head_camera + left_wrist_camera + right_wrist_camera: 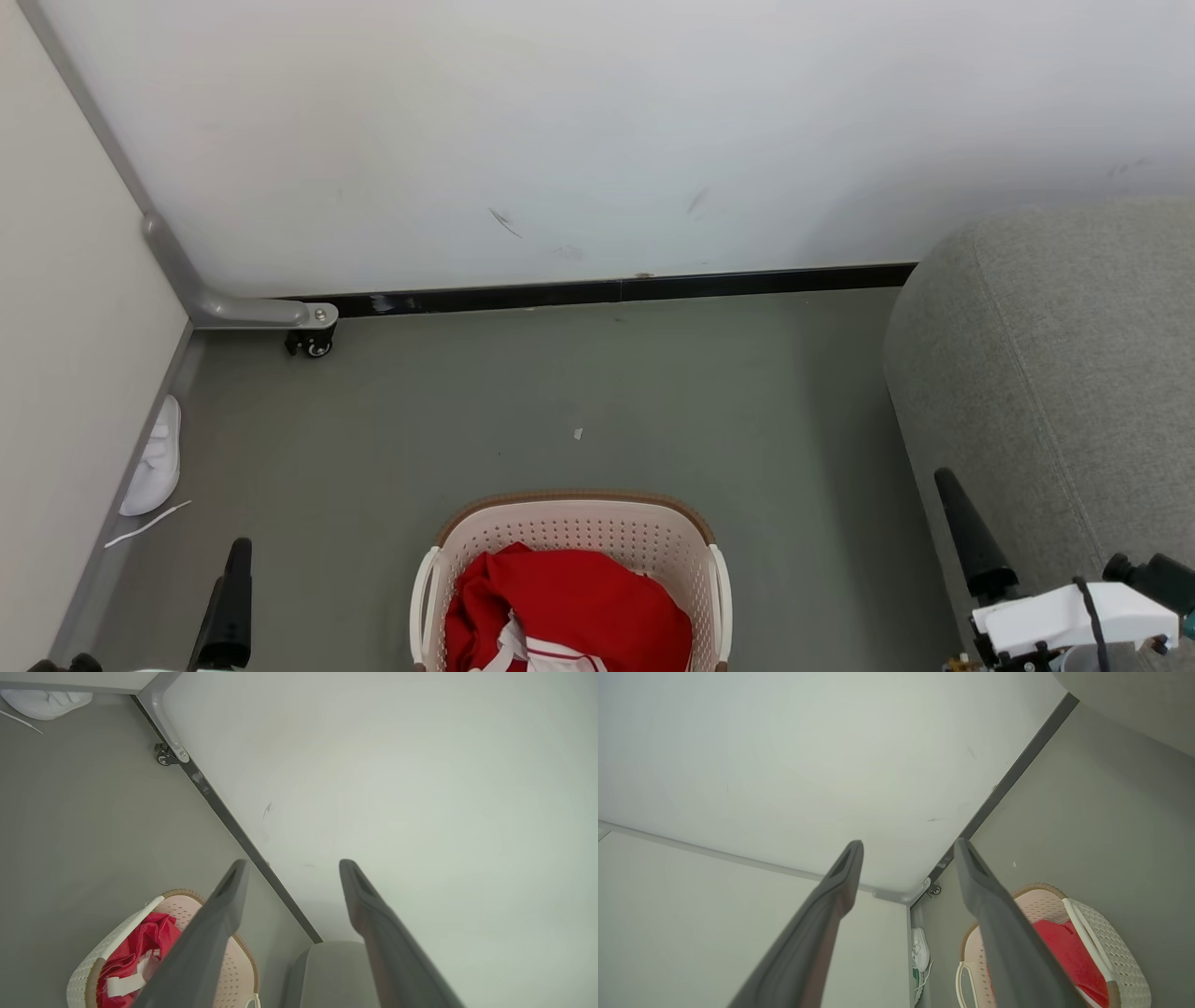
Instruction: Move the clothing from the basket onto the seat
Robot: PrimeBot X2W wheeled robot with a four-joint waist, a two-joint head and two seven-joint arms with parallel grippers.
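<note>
Left gripper (294, 865) spread wide, empty, touching nothing. Right gripper (909, 844) same: fingers wide apart, nothing between them. Red clothing (579, 597) heaped inside the basket (569, 532), which sits on the floor (560, 392) between the two grippers in head view. Grey seat (1046, 373) to the right, near right gripper.

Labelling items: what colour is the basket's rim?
Brown, woven-look, atop the cream basket; clearest in the head view.

Red clothing (581, 594) in basket (597, 536), near grey seat (1055, 373)
</note>
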